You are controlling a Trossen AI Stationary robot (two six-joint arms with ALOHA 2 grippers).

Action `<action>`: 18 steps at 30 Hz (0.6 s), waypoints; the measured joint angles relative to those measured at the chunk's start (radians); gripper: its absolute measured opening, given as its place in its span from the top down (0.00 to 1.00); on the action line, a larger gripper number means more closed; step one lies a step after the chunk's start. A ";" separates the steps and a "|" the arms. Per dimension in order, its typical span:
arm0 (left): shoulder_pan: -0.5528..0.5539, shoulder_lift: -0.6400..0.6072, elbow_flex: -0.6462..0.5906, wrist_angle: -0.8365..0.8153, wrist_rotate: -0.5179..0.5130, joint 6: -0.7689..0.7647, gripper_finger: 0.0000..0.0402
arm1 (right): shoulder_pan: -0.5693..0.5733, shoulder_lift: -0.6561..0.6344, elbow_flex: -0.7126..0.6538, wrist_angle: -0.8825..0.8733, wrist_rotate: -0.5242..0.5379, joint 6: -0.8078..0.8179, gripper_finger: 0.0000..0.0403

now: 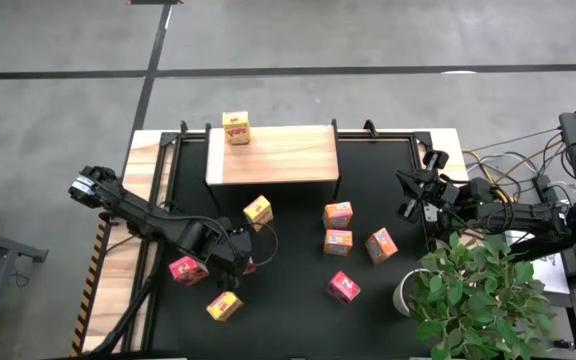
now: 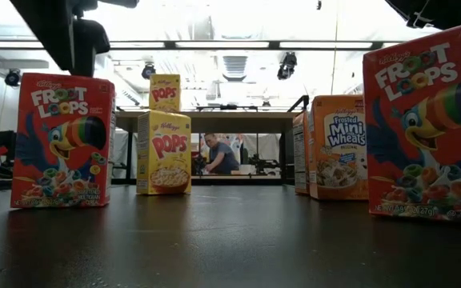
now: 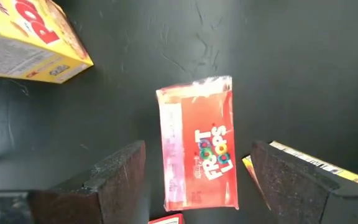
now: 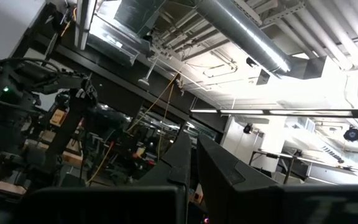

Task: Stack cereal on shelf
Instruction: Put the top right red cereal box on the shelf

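Note:
The wooden shelf lies at the mat's far edge with one yellow cereal box standing on its left end. Other cereal boxes stand on the black mat: yellow, orange, pink-red. My left gripper hangs open, pointing down over another pink-red box. Its fingers stand apart from the box on either side. My right gripper waits shut at the mat's right edge, pointing up.
A potted plant in a white pot stands at the mat's near right corner. Cables and gear lie at the right. A yellow box stands close beside one left finger. A person sits in the room beyond.

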 joint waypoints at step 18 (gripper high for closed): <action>0.000 0.003 -0.058 0.054 0.008 0.013 0.51 | 0.000 0.000 0.000 0.000 0.000 0.000 0.96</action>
